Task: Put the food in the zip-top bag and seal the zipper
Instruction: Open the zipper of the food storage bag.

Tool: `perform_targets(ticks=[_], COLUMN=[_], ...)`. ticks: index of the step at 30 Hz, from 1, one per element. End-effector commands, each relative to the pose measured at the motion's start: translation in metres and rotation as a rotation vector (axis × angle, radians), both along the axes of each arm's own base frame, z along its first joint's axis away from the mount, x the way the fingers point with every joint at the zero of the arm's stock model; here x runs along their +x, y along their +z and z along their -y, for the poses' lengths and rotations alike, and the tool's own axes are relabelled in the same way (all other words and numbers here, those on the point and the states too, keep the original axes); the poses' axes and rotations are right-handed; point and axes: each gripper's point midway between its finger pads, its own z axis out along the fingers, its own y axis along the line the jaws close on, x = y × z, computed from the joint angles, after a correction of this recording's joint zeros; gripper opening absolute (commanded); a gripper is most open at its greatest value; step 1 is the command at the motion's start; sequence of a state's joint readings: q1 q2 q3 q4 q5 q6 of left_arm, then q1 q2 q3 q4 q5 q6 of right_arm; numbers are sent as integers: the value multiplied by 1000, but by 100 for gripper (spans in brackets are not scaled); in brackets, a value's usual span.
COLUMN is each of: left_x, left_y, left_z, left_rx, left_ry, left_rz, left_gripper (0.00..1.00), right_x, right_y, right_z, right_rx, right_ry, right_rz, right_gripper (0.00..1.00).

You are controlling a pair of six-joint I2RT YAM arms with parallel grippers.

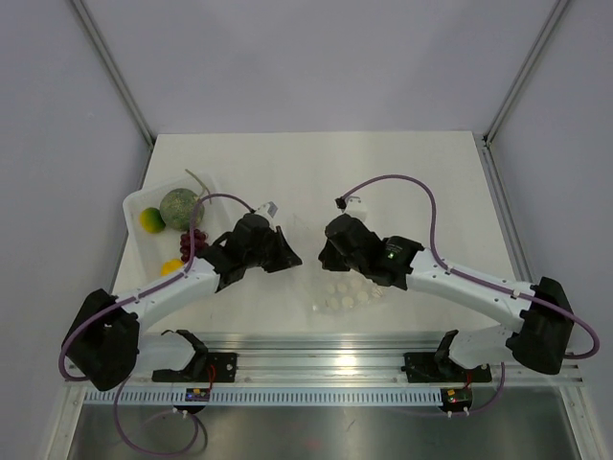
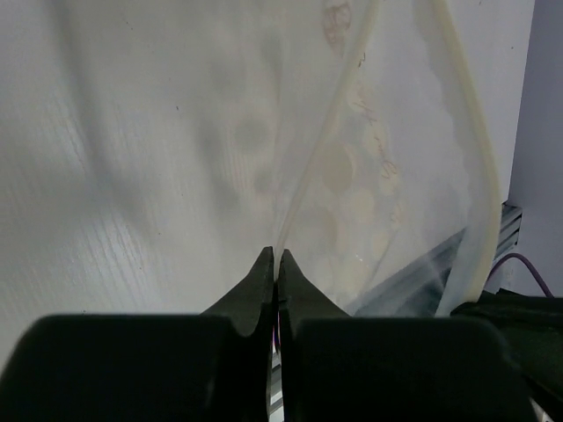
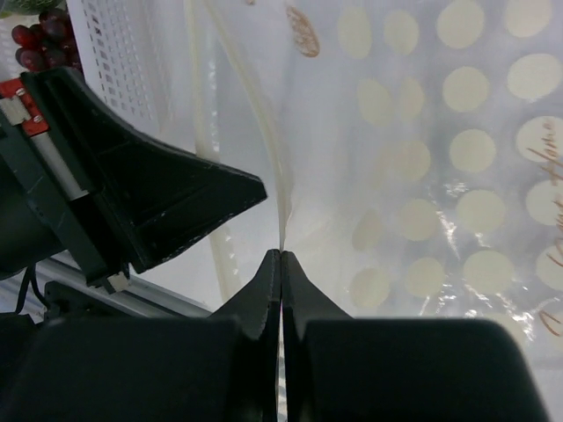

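Observation:
The clear zip-top bag (image 1: pixel 347 295) with cream dots hangs between my two grippers near the table's front middle. My left gripper (image 1: pixel 290 257) is shut on one lip of its mouth, seen in the left wrist view (image 2: pixel 273 253). My right gripper (image 1: pixel 326 257) is shut on the other lip, seen in the right wrist view (image 3: pixel 281 253). The pale zipper strip (image 2: pixel 479 176) curves along the mouth and also shows in the right wrist view (image 3: pixel 264 123). The yellow ball (image 1: pixel 151 219) and the grey-green fruit (image 1: pixel 179 208) lie in the white tray (image 1: pixel 134 203) at the left.
Dark red grapes (image 1: pixel 194 238) and a second yellow piece (image 1: pixel 172 266) also lie in the tray, partly under my left arm. The tray's perforated wall (image 3: pixel 123 53) stands to the left of the bag. An aluminium rail (image 1: pixel 316 350) runs along the near edge.

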State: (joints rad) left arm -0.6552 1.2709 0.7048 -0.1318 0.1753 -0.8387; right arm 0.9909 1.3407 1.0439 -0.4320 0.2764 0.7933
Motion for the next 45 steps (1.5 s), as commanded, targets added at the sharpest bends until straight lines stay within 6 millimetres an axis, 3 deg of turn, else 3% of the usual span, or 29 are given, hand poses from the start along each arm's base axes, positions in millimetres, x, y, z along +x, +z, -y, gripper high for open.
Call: perform_targets(ticks=[1,6,12,14,18,19,22,23,24,27,29,34,36,37,39,40,45], left_x=[1,0,-6,-9,-13,-13,-15,-15,-14,-10,-9,-10,-7,-5,-2,0,21], left_y=[26,54,66,69,77,78,84,85,86,86,81,69,69,69,71,73,72], left_z=[-5,-7,-8,-7,-8,-9,-11,-12,-14,-25,-30,-37,-37,-36,-34,-33,-35], left_rx=[-43,-62,-83,-96,-120,-119,-112,-105,-95,-13,35,120,151,162,182,189,140], left_ry=[25,19,10,4,-4,-3,-6,-10,-4,-7,-64,-155,-183,-194,-219,-234,-240], left_rz=[94,141,136,133,151,152,168,174,180,209,215,161,157,155,156,169,158], left_gripper=[0,0,0,0,0,0,0,0,0,0,0,0,0,0,0,0,0], right_x=[9,10,15,16,17,17,17,18,17,19,23,30,32,36,38,41,49], right_y=[26,20,21,19,11,8,0,-3,-5,1,8,58,67,85,86,96,88], right_z=[21,8,-11,-21,-32,-31,-30,-27,-26,-12,3,34,49,48,55,51,34], right_rx=[-45,-107,-188,-193,-186,-193,-213,-222,-227,-239,-267,-313,-382,-363,-437,-424,-449], right_ry=[-78,-57,-68,-55,-43,-46,-54,-60,-65,-117,-159,-231,-264,-286,-304,-306,-296], right_rz=[52,32,38,35,21,17,10,9,7,26,61,163,183,202,199,209,198], right_gripper=[0,3,17,24,49,49,44,36,21,1,0,0,0,0,0,0,0])
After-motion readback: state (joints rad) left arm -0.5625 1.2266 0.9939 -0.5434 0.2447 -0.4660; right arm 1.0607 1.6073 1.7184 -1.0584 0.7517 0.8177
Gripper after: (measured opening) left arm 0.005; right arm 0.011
